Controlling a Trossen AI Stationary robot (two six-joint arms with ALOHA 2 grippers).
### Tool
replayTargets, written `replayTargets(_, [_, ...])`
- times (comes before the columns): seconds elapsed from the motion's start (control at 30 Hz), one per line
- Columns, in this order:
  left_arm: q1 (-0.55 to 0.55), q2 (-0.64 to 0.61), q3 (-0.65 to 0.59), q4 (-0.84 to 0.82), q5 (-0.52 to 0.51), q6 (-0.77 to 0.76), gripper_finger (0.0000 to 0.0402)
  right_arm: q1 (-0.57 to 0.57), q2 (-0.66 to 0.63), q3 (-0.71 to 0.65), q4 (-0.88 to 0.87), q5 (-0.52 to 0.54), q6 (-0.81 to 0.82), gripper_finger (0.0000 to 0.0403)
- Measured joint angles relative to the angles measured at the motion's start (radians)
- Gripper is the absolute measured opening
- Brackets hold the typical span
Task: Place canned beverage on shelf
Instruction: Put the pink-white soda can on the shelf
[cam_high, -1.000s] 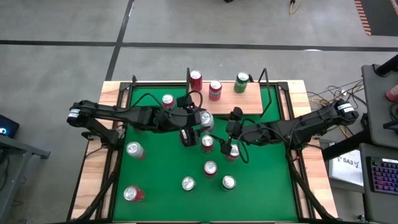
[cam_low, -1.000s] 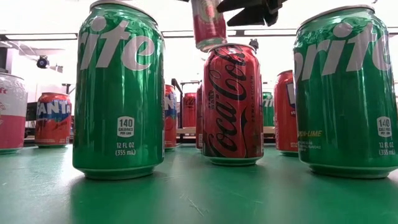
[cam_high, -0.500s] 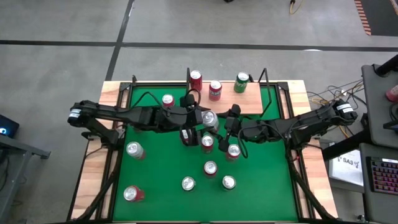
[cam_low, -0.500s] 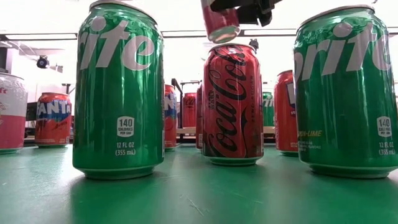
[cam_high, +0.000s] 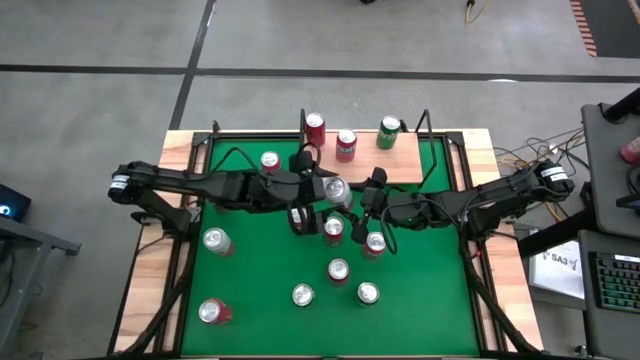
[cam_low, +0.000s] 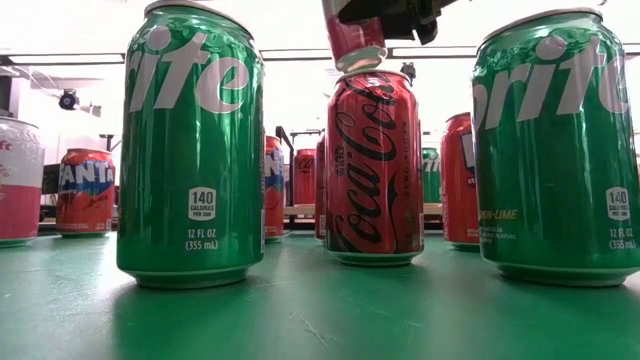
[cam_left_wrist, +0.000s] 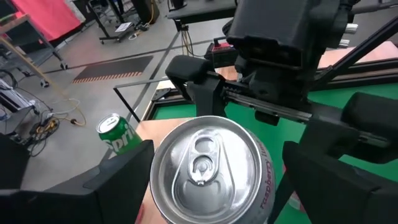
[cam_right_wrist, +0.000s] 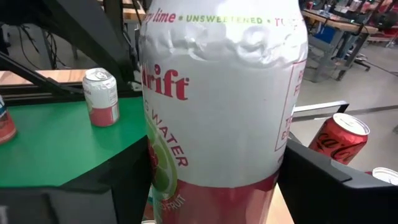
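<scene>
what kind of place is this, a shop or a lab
Most likely a robotics lab or workshop: a green felt table set on bare concrete, loose cables on the floor, and a keyboard at a side desk.

Can (cam_high: 336, 190): white w/ pink-red base, silver top w/ pull tab, upright, raised above green table near its centre, just in front of shelf. Shelf (cam_high: 405, 165): tan wood board, black uprights, table's far edge; holds three upright cans.

A green felt table (cam_high: 250, 260) holds nine upright cans: one far left (cam_high: 270, 161), two at the left edge (cam_high: 215, 240), six near the middle (cam_high: 338, 269). The wooden shelf (cam_high: 400, 165) at the far edge carries three cans (cam_high: 346, 144).
</scene>
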Motion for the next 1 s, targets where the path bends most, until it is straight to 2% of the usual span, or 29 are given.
replayTargets(0.37, [0.0,-0.069,0.001,-0.038,0.002,0.049,0.034,-0.046,-0.003,-0.003,0.004,0.005,-0.014,0.0276])
replayTargets(0.7, [-0.012,-0.188,-0.039,-0.084,0.0,0.016,0.0341,-0.141,-0.01,-0.096,0.024,-0.005,-0.009,0.0281])
replayTargets(0.83, [-0.029,-0.234,-0.076,-0.077,-0.001,-0.014,0.0341,-0.183,-0.033,-0.188,0.118,-0.008,0.012,0.0282])
replayTargets(1.0, [-0.046,-0.287,-0.142,-0.038,-0.001,-0.035,0.0341,-0.238,-0.061,-0.33,0.311,-0.075,0.034,0.0283])
